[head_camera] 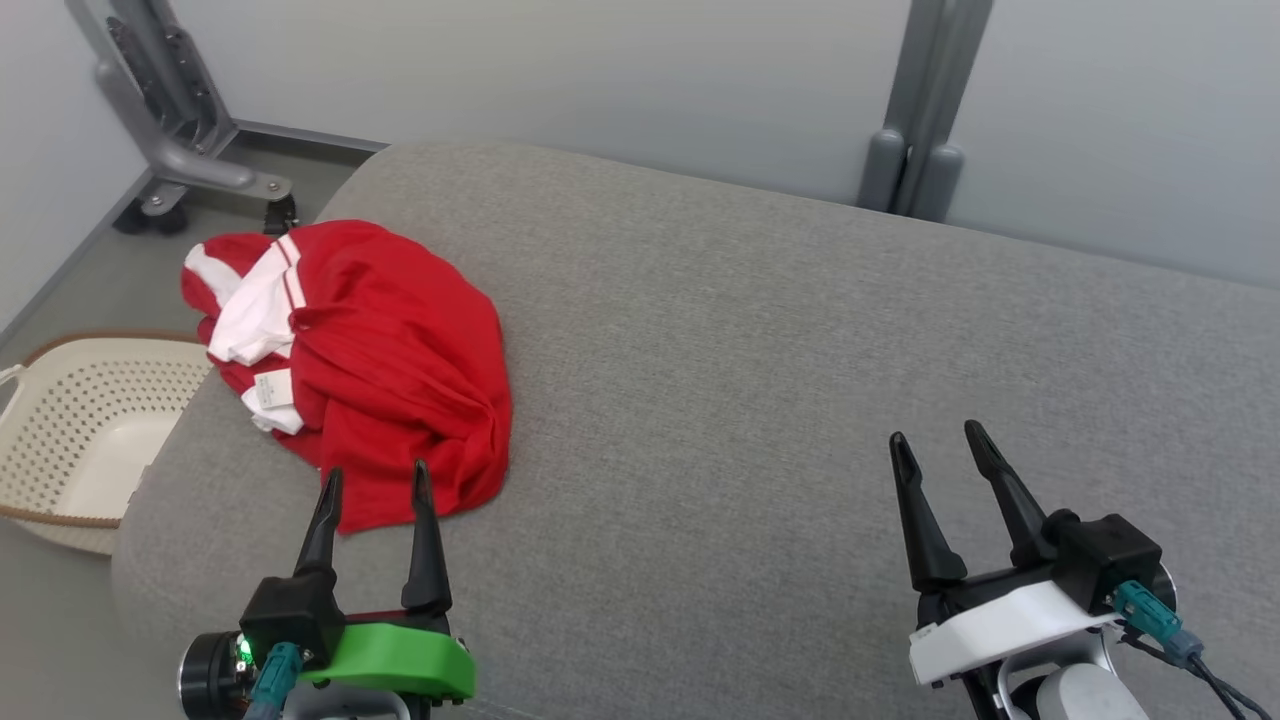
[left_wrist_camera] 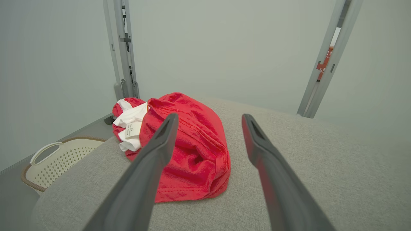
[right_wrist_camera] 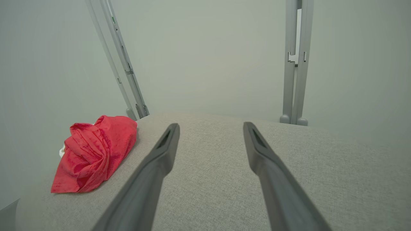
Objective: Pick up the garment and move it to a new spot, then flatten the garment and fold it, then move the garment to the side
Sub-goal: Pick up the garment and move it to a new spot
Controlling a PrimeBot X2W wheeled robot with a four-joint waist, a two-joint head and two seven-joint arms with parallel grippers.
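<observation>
Both stand wide open and empty: the left gripper points at the near edge of the crumpled red garment, lying left on the grey cushion, probably to grasp it; the right gripper waits well apart.

The basket, at the head view's left, is cut by the frame edge and partly hidden behind the cushion. The label on the garment has print too small to read, as does the red sign at the left wrist view's upper right.
</observation>
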